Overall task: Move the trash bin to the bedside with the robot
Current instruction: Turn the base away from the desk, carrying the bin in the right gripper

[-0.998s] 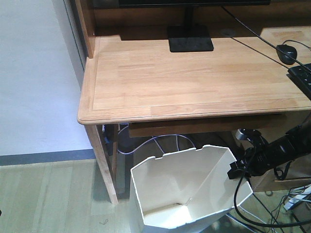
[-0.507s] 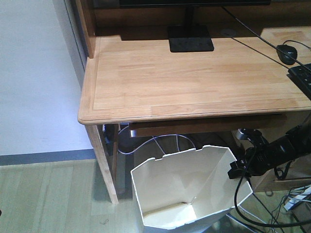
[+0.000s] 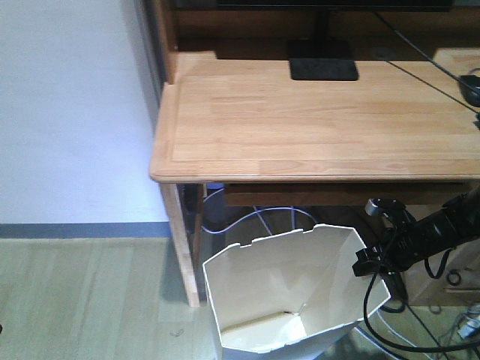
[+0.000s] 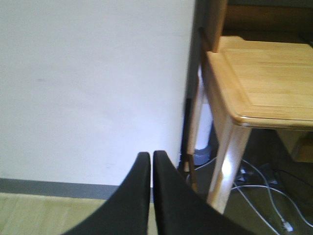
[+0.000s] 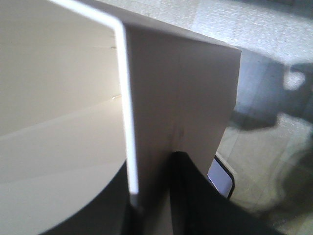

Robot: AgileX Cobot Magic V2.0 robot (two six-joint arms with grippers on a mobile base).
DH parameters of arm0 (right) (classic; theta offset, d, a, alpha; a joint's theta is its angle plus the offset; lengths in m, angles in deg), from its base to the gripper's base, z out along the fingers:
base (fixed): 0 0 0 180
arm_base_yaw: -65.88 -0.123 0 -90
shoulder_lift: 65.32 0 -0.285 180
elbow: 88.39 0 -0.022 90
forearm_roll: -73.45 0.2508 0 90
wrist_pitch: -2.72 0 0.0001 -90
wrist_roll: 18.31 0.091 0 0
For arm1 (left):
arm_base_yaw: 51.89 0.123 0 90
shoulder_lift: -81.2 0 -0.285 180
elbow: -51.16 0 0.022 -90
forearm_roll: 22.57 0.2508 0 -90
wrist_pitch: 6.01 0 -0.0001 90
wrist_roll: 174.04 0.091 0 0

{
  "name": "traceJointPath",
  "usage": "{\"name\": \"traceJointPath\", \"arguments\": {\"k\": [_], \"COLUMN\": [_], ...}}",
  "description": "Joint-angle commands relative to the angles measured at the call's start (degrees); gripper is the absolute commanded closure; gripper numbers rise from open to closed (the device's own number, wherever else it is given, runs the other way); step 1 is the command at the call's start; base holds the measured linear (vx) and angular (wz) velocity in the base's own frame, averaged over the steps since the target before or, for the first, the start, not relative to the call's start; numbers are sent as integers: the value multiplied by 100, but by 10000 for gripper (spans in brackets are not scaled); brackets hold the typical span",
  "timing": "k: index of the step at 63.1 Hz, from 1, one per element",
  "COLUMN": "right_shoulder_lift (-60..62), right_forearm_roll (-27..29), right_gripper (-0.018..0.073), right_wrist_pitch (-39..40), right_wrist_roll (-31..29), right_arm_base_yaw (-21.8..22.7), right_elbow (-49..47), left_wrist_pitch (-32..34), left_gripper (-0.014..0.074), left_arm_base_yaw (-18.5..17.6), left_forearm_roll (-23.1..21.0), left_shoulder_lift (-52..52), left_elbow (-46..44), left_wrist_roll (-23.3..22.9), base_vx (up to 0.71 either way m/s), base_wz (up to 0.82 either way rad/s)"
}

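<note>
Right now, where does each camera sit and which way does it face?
Front view: raised, facing forward and down at the desk and trash bin; the right hand pinches the bin's rim.
Left wrist: behind the shut left hand, facing the wall and desk corner.
Right wrist: close on the bin wall, clamped between its fingers.
Shared: desk in the first two; bin in front and right wrist.

trash bin [image 3: 285, 289] before desk [image 3: 315, 124] | right hand [image 3: 369, 264] on bin's right rim | monitor base [image 3: 324, 70] on desk rear

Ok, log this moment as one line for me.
right gripper shut on trash bin rim | left gripper shut, empty | desk close behind
</note>
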Motion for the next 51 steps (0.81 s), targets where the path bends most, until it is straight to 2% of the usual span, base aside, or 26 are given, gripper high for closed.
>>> {"name": "traceJointPath", "arguments": {"k": [1, 51], "right_shoulder_lift": [427, 427], "right_forearm_roll": [310, 310], "right_gripper": [564, 564], "right_wrist_pitch": [-1239, -1239], "right_wrist_roll": [37, 37], "right_arm_base_yaw": [16, 16], "right_elbow": [-50, -50], "left_wrist_pitch": [376, 376], "left_gripper": [603, 603], "left_arm_base_yaw": [-17, -17], "left_forearm_roll": [-13, -13], "left_shoulder_lift": [81, 81], "left_elbow": [19, 19], "left_wrist_roll": [-25, -25], "base_vx": [-5, -5], "base_wz": [36, 48]}}
